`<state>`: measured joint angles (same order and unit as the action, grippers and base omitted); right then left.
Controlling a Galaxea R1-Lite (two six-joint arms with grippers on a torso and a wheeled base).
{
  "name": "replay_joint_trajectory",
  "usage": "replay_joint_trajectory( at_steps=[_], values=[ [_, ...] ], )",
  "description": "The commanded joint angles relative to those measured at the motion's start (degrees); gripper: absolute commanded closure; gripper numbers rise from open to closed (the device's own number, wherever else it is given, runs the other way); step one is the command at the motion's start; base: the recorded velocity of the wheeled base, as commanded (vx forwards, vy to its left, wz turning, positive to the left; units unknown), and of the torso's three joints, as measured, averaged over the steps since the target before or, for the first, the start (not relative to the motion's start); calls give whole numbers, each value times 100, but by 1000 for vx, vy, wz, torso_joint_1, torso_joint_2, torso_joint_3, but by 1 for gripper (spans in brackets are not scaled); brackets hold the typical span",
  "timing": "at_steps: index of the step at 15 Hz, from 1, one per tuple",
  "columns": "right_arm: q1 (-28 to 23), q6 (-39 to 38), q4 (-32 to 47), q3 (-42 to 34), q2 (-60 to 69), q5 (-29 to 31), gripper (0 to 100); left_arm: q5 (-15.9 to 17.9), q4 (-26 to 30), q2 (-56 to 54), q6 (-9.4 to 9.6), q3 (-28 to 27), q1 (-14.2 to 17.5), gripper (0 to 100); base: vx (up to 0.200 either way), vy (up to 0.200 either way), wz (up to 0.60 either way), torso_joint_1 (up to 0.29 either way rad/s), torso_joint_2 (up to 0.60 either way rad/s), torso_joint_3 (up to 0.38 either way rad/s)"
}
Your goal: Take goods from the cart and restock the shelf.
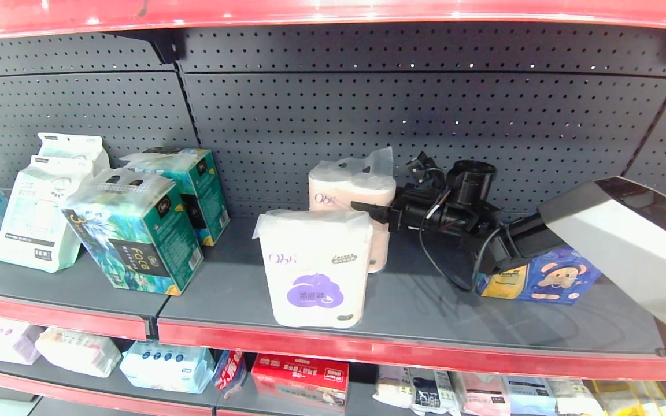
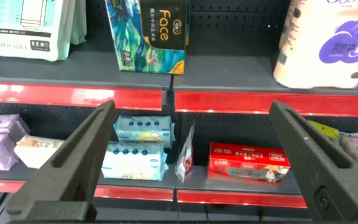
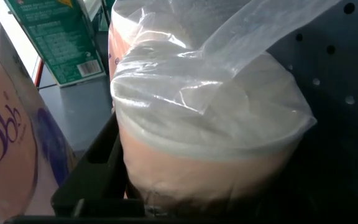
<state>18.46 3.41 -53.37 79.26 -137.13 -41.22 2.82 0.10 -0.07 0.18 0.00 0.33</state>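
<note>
Pink toilet paper pack (image 1: 351, 185) is parked upright at the back of the grey shelf (image 1: 425, 300), tucked right behind the white pack (image 1: 315, 266) with a gripper finger between them. The right gripper (image 1: 376, 212) is pushed up against its side from the robot's right, so the pack lies straight ahead of it, long axis vertical. Whether it's actually clamped or already let go can't be told from here. The left gripper (image 2: 191, 106) is spread wide open with nothing in it, pointed at the lower shelves, so the right arm is clearly the nearer one. Probably a straight sideways pull-out is needed so the pack isn't tipped.
</note>
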Motion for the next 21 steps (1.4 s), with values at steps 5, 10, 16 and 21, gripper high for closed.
replay_joint_trajectory(
  at_steps=[5, 10, 16, 21],
  values=[
    [44, 327, 2, -218, -24, 211, 100, 0, -1, 7, -1, 0, 2, 0, 0, 0, 0, 0, 0, 0],
    [44, 397, 2, -227, -24, 202, 100, 0, -1, 7, -1, 0, 2, 0, 0, 0, 0, 0, 0, 0],
    [44, 415, 2, -245, -24, 193, 0, 0, -1, 7, -1, 0, 2, 0, 0, 0, 0, 0, 0, 0],
    [35, 406, 2, -218, -15, 193, 0, 0, -1, 7, -1, 0, 2, 0, 0, 0, 0, 0, 0, 0]
  ],
)
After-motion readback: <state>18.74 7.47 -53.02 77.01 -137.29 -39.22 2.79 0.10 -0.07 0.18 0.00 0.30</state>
